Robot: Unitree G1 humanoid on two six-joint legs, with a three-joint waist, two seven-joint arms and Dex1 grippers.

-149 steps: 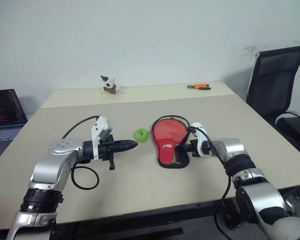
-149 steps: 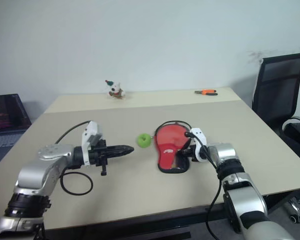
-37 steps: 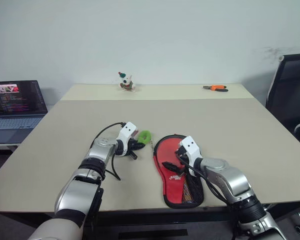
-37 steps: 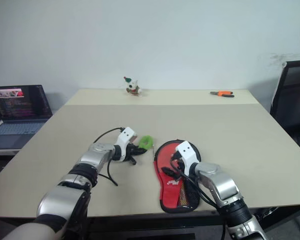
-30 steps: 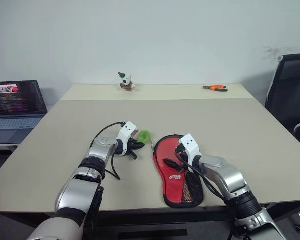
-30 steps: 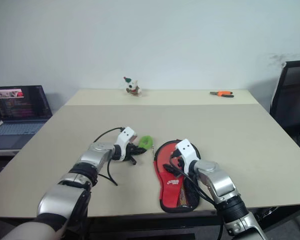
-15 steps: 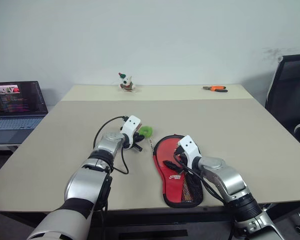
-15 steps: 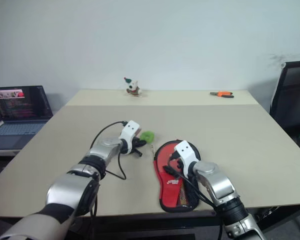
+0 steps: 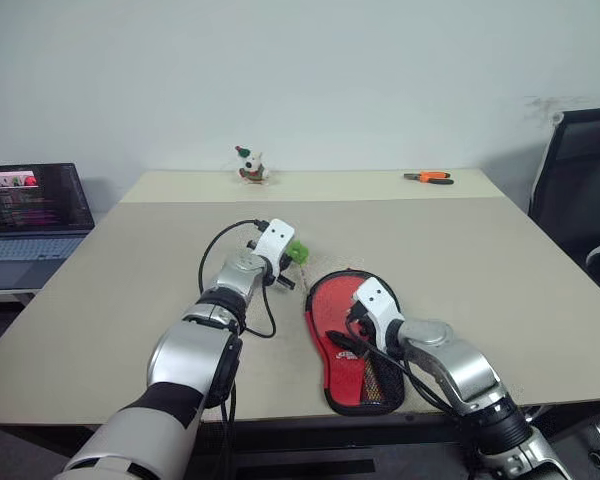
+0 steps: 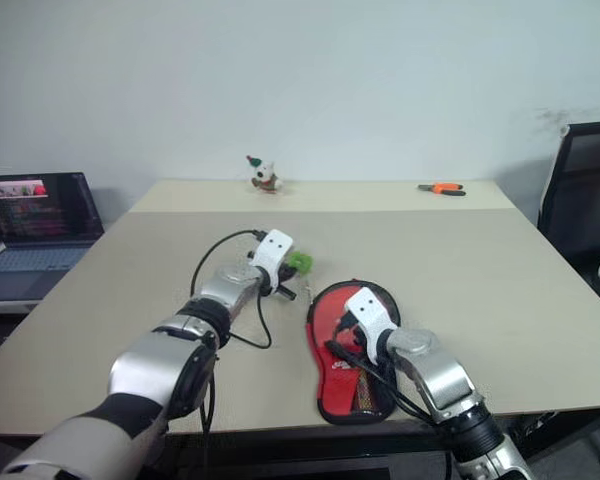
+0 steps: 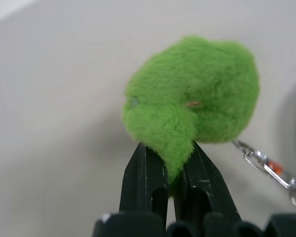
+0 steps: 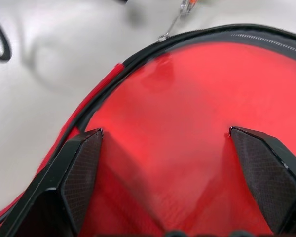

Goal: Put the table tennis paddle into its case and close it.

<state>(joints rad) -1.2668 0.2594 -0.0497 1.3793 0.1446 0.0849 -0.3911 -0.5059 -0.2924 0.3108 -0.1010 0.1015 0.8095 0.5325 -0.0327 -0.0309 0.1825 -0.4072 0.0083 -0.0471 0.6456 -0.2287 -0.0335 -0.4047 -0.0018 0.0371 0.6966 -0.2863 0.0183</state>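
The red table tennis paddle case [image 9: 326, 345] lies on the table in front of me, its white logo toward the near end. My right gripper [image 12: 172, 148] hovers open just above the red face, its fingers [image 12: 81, 163] spread wide. My left gripper [image 11: 168, 148] is shut on a fuzzy green ball [image 11: 197, 98], lifted off the table just beyond the case's far left rim [image 12: 227, 34]. A small metal chain [image 11: 259, 160] runs from the ball toward the case.
An open laptop [image 9: 30, 200] stands at the far left. A small toy figure [image 9: 248, 165] and orange pliers [image 9: 428, 177] lie at the table's back edge. A black office chair [image 9: 580, 170] stands to the right.
My left gripper has lifted the green ball and carried it farther from me, toward the case's far rim. The right gripper has stayed over the case.
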